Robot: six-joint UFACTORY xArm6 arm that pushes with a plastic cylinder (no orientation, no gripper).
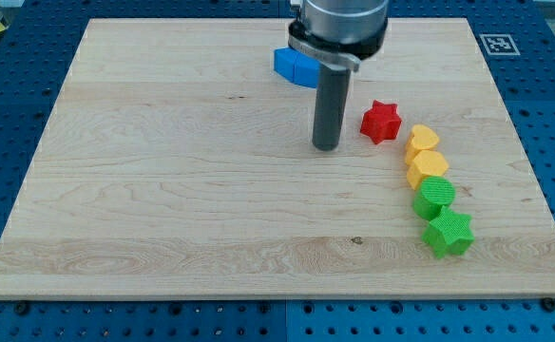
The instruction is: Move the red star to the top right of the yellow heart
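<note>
Resting on the pale wooden table (163, 190), the small red star block (380, 122) is found just upper-left of the yellow heart block (422, 139), my tip (326, 147) left of it; no pincer is fitted; a rightward, slightly upward push is advised.

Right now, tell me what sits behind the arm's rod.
A blue block lies behind the rod, toward the view's top. Its right part is covered by the arm, so its shape stays unclear. My tip rests left of the red star.
</note>
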